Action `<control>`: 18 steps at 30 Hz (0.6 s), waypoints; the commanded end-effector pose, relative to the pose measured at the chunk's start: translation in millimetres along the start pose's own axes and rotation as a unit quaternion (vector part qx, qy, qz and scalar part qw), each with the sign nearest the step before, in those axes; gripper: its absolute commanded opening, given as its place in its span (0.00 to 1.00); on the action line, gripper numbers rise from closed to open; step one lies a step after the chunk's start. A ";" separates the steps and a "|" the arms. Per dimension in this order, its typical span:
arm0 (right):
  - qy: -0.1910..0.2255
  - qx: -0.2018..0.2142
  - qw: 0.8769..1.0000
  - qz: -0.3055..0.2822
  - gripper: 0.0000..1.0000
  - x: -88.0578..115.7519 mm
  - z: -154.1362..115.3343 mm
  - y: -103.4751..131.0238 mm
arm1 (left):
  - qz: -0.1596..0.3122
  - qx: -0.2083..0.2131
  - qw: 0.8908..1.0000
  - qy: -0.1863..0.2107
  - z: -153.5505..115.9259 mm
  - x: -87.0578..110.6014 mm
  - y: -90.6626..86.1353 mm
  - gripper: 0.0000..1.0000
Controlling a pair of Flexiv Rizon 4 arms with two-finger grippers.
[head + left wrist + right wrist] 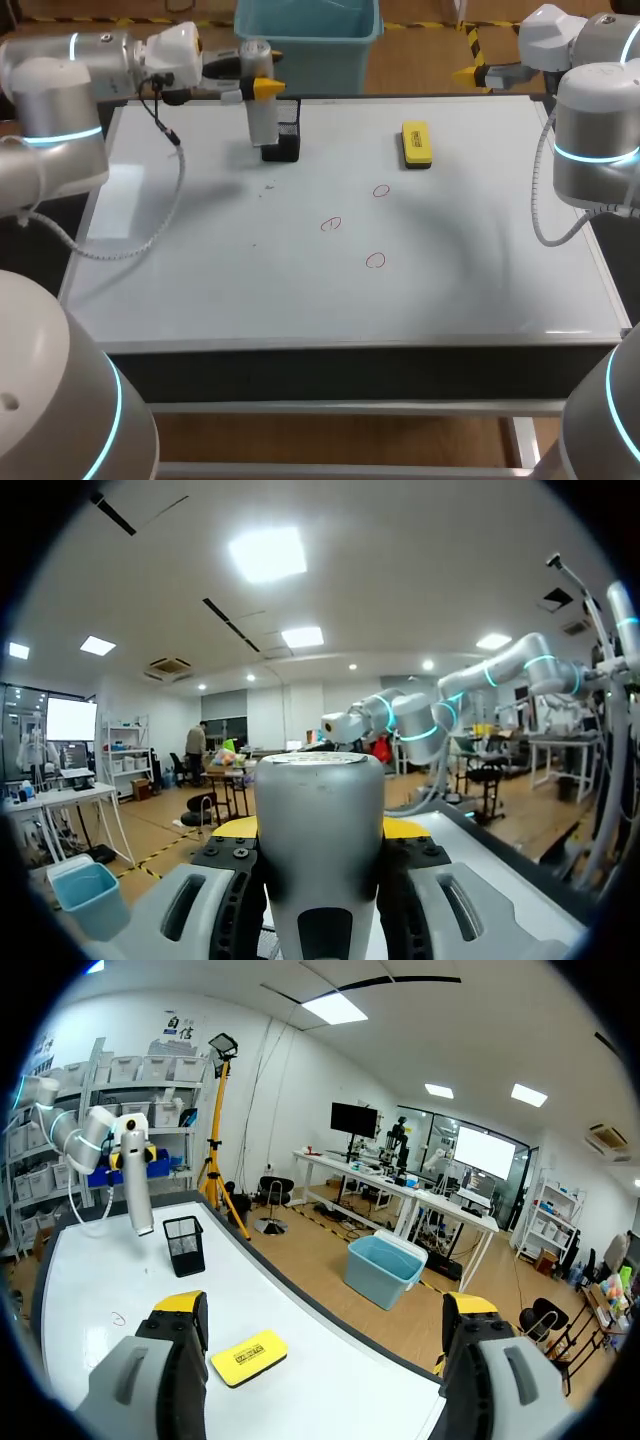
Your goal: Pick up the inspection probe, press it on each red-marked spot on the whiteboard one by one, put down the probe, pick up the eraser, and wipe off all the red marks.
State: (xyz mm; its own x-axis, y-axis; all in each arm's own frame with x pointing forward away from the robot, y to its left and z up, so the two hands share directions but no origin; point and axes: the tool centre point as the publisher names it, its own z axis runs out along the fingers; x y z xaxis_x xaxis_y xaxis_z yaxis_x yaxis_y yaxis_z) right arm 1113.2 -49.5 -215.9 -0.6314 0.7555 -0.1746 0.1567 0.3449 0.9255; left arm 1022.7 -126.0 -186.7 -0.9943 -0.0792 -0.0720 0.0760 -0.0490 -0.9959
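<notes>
Whiteboard (470,260) w/ 3 red rings (375,260); L pincer (262,89) grips grey cylindrical probe (260,122), R pincer (325,1305) open.

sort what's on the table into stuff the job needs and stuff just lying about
For the job:
inspection probe, held between the fingers of the left gripper
yellow eraser
red marks, three of them
whiteboard

Just lying about:
black mesh holder, behind the probe, possibly its stand
</notes>
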 end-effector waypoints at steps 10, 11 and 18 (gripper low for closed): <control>0.000 0.001 1.000 0.000 1.00 -0.3 0.2 0.1 | -0.007 -0.012 0.999 -0.044 -27.4 27.7 29.6 0.00; 0.000 0.001 1.000 0.000 1.00 -0.3 0.2 0.1 | -0.007 -0.011 0.999 -0.044 -29.2 28.6 32.2 0.00; 0.000 0.001 1.000 0.000 1.00 -0.3 0.2 0.1 | -0.014 -0.009 0.999 -0.043 -39.6 30.2 45.4 0.00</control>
State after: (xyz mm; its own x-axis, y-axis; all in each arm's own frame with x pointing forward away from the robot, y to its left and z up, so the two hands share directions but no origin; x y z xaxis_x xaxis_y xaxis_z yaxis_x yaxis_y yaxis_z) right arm 1113.2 -49.5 -215.9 -0.6314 0.7555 -0.1746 0.1567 0.3449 0.9255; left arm 994.5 -94.1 -233.7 -0.9858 -0.1638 -0.0377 0.0429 -0.0278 -0.9987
